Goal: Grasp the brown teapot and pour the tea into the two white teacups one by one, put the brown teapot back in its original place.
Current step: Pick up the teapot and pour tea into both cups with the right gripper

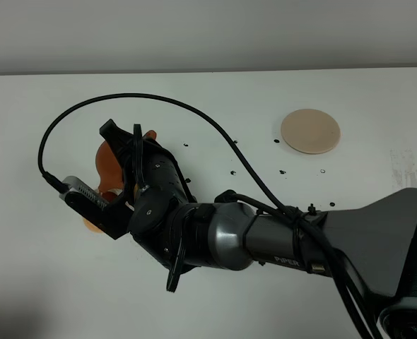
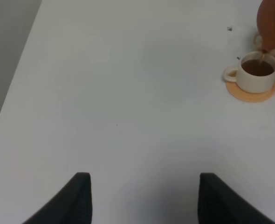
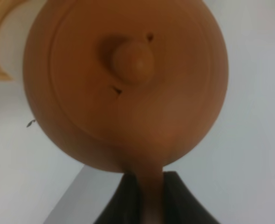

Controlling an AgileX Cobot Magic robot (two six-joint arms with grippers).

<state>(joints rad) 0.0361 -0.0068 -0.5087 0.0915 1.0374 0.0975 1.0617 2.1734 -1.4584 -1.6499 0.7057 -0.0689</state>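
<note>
Brown teapot [image 3: 128, 88] tilted over teacup [image 2: 255, 72], black specks [image 1: 233, 173] nearby, coaster [image 1: 310, 131] apart

The right arm [image 1: 222, 236] is black with a silver-grey forearm marked "PIPER". A black cable [image 1: 194, 113] loops above it, tied near the lettering. Behind the tool [image 1: 120, 145] sits a grey-faced camera block [image 1: 88, 194].

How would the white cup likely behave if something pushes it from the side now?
The cup holds dark tea nearly up to its rim, so a push would probably spill some. It stands loose on a small orange saucer, so it may slide off or tip rather than stay put. It looks like glazed ceramic: stiff, likely smooth, and breakable if it falls.
</note>
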